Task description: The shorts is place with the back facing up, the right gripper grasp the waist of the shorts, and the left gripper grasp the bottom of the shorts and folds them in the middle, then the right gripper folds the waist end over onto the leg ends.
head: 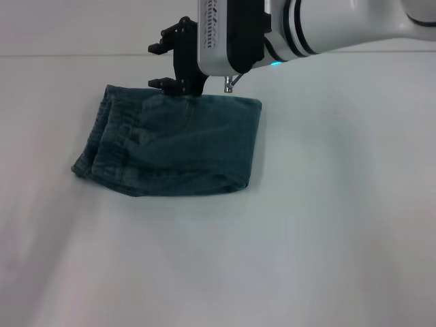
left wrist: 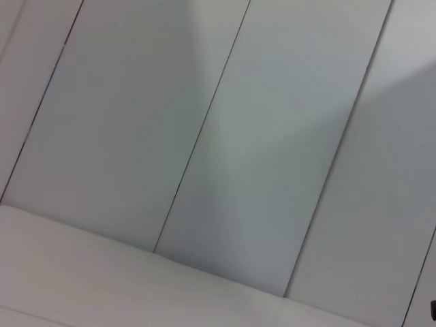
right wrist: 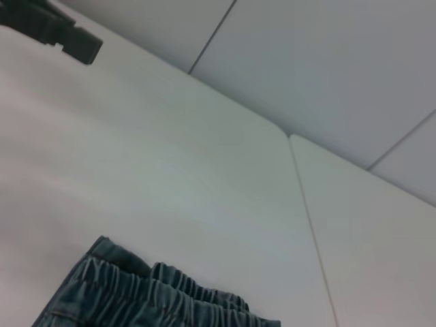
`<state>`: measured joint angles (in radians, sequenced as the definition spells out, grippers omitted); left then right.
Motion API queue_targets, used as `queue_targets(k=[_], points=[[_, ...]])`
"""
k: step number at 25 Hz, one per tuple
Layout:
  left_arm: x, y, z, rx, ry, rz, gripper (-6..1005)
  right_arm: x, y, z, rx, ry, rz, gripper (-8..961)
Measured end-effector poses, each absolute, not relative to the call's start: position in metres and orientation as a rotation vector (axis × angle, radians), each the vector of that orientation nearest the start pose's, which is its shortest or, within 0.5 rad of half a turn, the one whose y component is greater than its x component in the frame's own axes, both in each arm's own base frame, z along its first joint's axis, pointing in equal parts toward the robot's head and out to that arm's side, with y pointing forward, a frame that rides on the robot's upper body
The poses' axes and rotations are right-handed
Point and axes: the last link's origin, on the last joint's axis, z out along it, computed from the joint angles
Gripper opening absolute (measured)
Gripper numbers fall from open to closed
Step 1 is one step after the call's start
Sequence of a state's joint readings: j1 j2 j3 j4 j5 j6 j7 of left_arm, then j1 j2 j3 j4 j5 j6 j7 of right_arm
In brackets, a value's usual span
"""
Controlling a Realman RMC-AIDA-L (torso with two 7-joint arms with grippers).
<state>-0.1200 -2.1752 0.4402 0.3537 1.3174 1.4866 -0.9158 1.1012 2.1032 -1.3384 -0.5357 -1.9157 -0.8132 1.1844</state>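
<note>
The blue denim shorts [head: 184, 146] lie folded into a compact rectangle on the white table [head: 306, 238]. The gathered elastic waist [head: 112, 136] lies at the left end and the fold is at the right end. My right gripper [head: 158, 66] hovers at the far edge of the shorts, open, with nothing between its black fingers. One fingertip [right wrist: 65, 34] shows in the right wrist view, with the waist [right wrist: 157, 293] below it. My left gripper is out of view.
Bare white tabletop surrounds the shorts on all sides. A pale panelled wall [left wrist: 225, 136] stands behind the table. A seam in the table surface [right wrist: 310, 225] runs past the shorts on the far side.
</note>
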Motion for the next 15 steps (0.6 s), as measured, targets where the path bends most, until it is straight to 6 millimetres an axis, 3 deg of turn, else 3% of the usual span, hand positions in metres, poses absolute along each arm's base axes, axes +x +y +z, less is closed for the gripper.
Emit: queue_targets(k=[7, 10, 15], points=[[-0.367, 0.223, 0.017, -1.669, -0.812, -1.030, 39, 0.079, 0.448, -0.077, -2.637, -0.431, 0.162, 607], [-0.360, 0.224, 0.015, -1.757, -0.771, -1.028, 42, 0.096, 0.441, -0.061, -2.619, -0.300, 0.250, 746], [-0.347, 0.226, 0.013, -1.921, -0.689, -1.024, 68, 0.136, 0.412, -0.035, -2.602, -0.027, 0.447, 894]])
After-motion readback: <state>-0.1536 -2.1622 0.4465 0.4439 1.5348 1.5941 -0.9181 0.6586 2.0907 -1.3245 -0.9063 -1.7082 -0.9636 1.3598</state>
